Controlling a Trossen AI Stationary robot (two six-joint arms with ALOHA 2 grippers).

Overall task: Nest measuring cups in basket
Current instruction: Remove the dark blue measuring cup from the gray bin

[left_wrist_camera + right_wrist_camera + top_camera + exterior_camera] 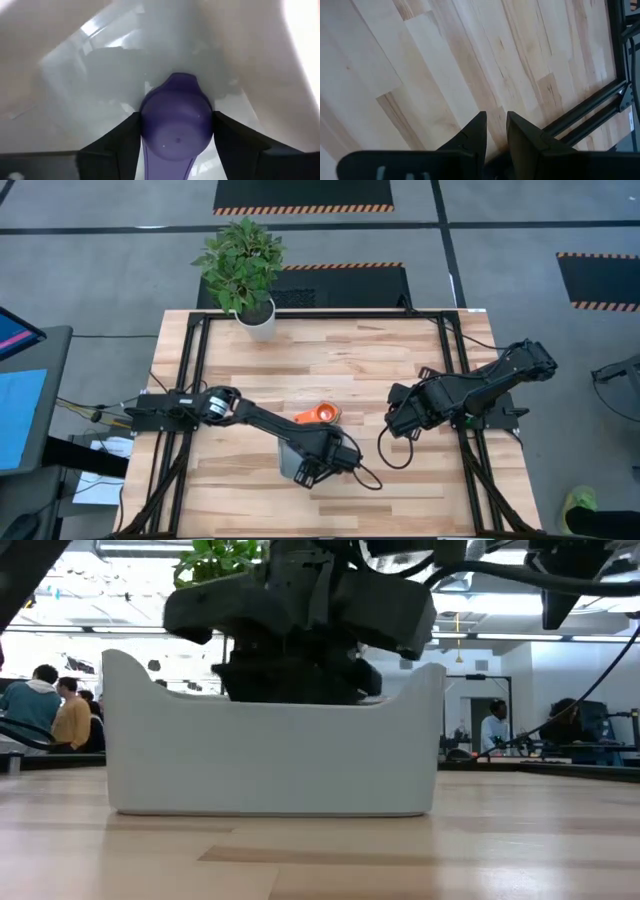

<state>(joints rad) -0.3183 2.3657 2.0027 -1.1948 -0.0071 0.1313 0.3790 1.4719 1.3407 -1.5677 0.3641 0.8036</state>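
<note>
The pale grey basket [288, 458] stands on the wooden table near its front edge; in the low view its wall [270, 760] fills the middle. My left gripper [318, 465] points down into it, part open around a dark blue measuring cup [175, 120] over the basket's floor [100, 75]. An orange measuring cup [318, 414] lies on the table just beyond the basket. My right gripper [398, 425] hangs above bare table at the right, its fingers [475, 132] a narrow gap apart with nothing between them. My left gripper has the dark blue cup's round bowl between its two fingers, one finger on each opposite side [144, 125]. The fingers come from above, pointing down into the basket. The cup's handle [165, 167] runs back toward the wrist. Whether the cup rests on the basket's floor, I cannot tell.
A white pot with a green plant [257, 320] stands at the table's far edge, left of centre. Black frame rails [195, 380] run along the table's sides. Bare wood lies between the basket and the right arm. People sit in the room beyond [60, 705].
</note>
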